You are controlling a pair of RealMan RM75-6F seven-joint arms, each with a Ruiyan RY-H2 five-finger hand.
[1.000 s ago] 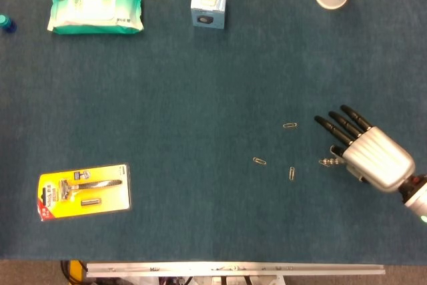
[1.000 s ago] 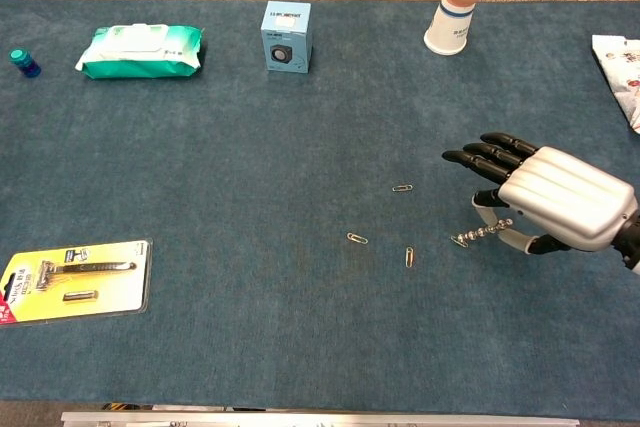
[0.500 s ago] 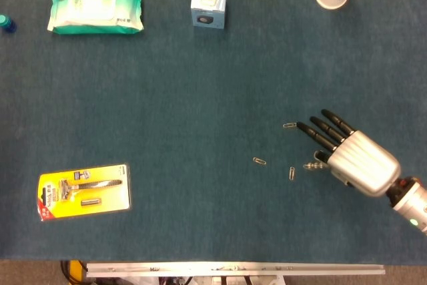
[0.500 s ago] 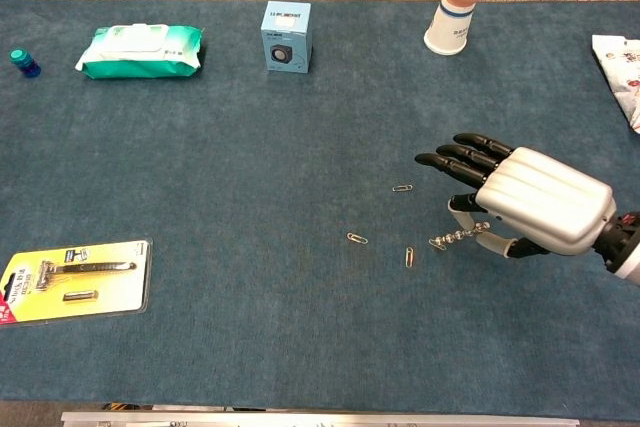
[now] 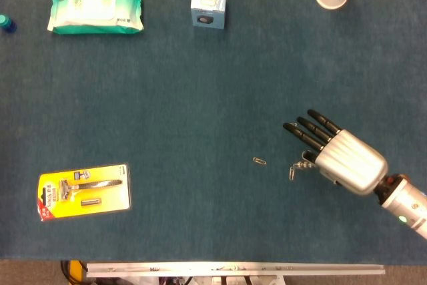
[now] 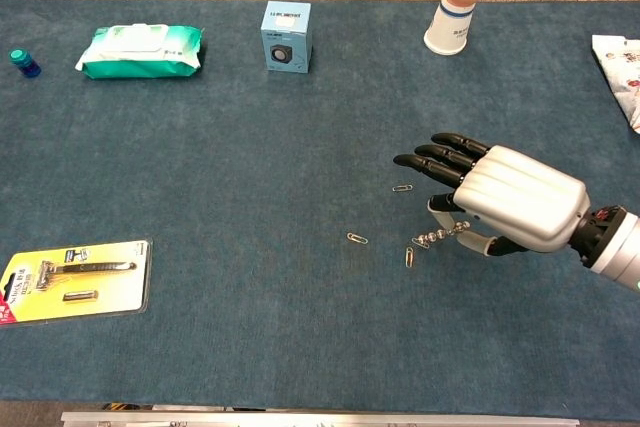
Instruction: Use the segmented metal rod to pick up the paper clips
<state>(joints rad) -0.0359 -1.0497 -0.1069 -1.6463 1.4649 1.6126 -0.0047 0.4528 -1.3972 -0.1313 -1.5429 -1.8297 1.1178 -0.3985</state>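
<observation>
My right hand (image 6: 505,197) gripped the beaded segmented metal rod (image 6: 437,237), its tip touching a thin wire paper clip (image 6: 409,256) on blue felt. Left hand wasn't visible.

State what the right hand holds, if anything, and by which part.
The right hand holds the segmented metal rod by its rear end, under the palm; the free tip points at a paper clip. Exact finger contact is hidden.

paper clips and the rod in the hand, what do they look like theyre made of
Paper clips: thin bent wire, probably bare steel; they show pale grey and glint slightly. Rod: silvery beaded links, apparently shiny metal, pinched in the right hand; too small to tell the finish more closely.
</observation>
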